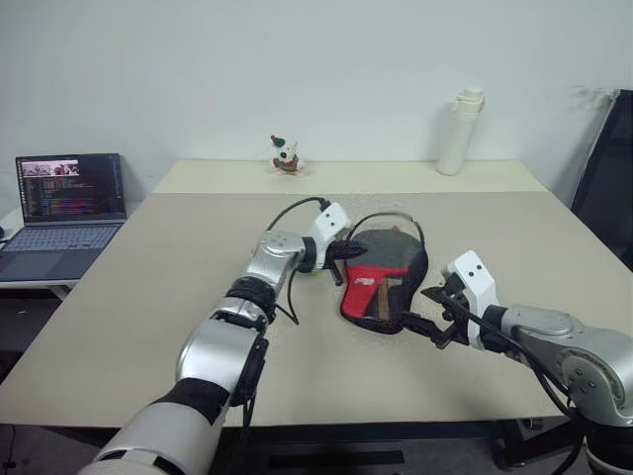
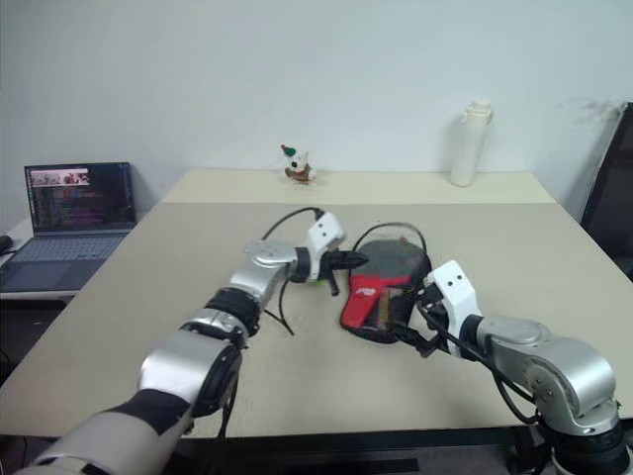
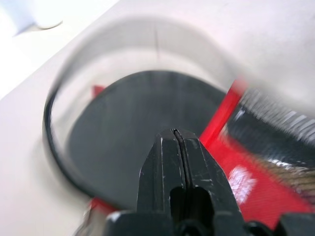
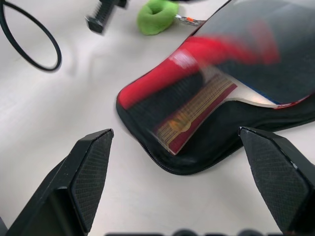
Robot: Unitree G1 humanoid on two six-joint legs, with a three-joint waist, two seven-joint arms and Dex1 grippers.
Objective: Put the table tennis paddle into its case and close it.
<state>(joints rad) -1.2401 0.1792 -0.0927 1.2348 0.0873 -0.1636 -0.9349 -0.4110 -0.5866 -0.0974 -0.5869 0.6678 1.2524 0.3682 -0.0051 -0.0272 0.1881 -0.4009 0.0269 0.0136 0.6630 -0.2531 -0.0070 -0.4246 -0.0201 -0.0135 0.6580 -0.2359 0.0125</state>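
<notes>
The case (image 1: 381, 297) lies open in the middle of the table, black with a red flap (image 1: 362, 279) bearing a white logo. The table tennis paddle (image 4: 275, 64) rests inside it, its black face partly under the flap and its striped wooden handle (image 4: 197, 115) showing at the case's near end. My left gripper (image 1: 348, 250) is shut and empty, at the case's left edge, its tips (image 3: 175, 135) over the black face. My right gripper (image 4: 175, 131) stands open just short of the handle end, with nothing between its fingers (image 4: 93, 162).
A green tag (image 4: 156, 17) hangs from the case near the left gripper, and a black loop (image 1: 386, 215) curls behind the case. A laptop (image 1: 69, 203) sits far left. A white bottle (image 1: 461, 132) and a small figurine (image 1: 286, 156) stand at the table's back.
</notes>
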